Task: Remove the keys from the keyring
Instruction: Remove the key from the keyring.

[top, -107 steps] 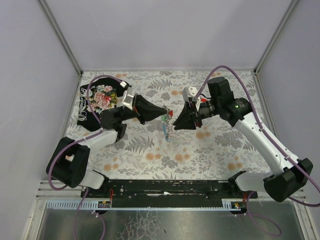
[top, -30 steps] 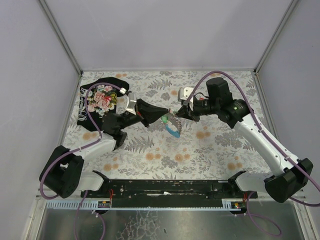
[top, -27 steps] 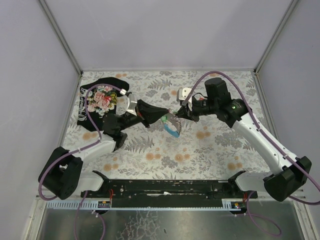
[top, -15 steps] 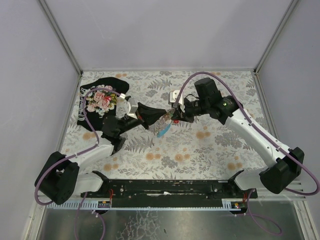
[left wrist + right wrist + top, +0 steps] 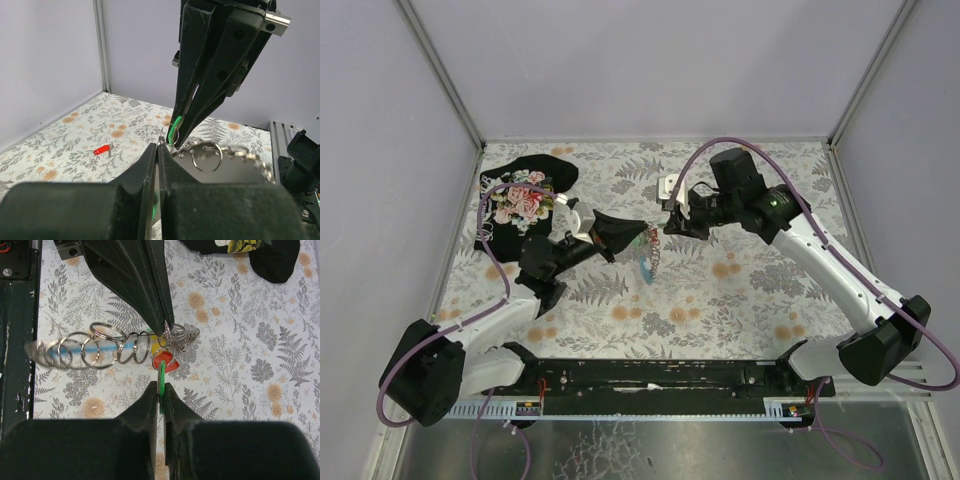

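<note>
Green plastic shows between the fingers of the right tool [image 5: 161, 385], which is clenched on the head of the green key [image 5: 161, 372]. Facing it tip to tip is the left tool [image 5: 157, 148], its jaws pressed fully together on the small split rings at the top of the keyring [image 5: 102, 351].

Both tools meet above the middle of the floral-patterned worktop [image 5: 740, 300], and the bundle is held up off the surface between them. The other keys [image 5: 161, 356], one with a yellow head and one with a red head, sit bunched right at the left tool's tip, just beside the green key. From that bunch the keyring's chain of larger silvery rings trails away to a light-blue fob [image 5: 50, 349], which is blurred in the right wrist view. In the overhead view the chain and fob hang down below the two tips.

A loose red key [image 5: 102, 149] lies flat on the worktop, well apart from the tools, seen only in the left wrist view. A black floral cloth [image 5: 525, 190] lies crumpled at the far left corner of the worktop, beyond the left arm.
</note>
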You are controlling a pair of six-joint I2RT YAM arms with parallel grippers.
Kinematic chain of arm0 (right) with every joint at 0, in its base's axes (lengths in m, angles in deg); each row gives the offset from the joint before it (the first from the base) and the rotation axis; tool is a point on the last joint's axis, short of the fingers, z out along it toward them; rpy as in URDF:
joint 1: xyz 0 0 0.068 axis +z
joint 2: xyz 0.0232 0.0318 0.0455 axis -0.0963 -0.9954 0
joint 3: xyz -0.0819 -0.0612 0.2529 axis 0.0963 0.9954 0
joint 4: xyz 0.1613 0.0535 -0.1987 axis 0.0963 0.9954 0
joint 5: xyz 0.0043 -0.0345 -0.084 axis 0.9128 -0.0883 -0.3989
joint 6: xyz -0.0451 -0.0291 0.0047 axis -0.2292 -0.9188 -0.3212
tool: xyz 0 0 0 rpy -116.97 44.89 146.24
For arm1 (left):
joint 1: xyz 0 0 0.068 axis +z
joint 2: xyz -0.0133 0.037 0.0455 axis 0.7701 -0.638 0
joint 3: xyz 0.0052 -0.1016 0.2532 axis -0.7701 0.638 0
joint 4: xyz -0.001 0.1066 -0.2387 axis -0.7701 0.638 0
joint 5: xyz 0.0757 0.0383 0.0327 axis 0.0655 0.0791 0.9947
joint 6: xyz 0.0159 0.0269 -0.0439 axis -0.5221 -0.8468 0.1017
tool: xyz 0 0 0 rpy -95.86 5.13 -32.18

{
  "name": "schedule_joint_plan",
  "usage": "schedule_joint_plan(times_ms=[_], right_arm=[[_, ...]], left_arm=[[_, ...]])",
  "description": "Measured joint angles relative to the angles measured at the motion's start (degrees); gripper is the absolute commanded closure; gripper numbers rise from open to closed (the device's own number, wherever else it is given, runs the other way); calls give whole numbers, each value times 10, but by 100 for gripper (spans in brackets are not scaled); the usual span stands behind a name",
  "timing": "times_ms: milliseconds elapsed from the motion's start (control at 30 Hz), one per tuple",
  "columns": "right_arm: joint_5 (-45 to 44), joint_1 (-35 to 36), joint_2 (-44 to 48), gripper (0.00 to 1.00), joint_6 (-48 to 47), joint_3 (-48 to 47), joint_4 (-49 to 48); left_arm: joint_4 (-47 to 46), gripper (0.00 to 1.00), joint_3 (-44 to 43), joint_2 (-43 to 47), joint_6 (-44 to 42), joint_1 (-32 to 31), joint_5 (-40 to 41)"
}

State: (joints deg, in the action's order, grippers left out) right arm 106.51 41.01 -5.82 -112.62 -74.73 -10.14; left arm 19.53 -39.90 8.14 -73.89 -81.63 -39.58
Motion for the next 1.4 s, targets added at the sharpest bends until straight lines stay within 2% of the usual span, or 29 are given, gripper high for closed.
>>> schedule_joint_plan(times_ms=[300,900,1400], right_arm=[[-13,11,-21,100,-9,-24,23],[-183,78,-80,100,-96,-92,132],[-261,108,-105,99,-152,-123,174]], left_arm=[[26,100,1,3,-3,-2,9],[47,100,1,-51,-17,-2,-1],[-84,100,11,-142,45,-2,-35]])
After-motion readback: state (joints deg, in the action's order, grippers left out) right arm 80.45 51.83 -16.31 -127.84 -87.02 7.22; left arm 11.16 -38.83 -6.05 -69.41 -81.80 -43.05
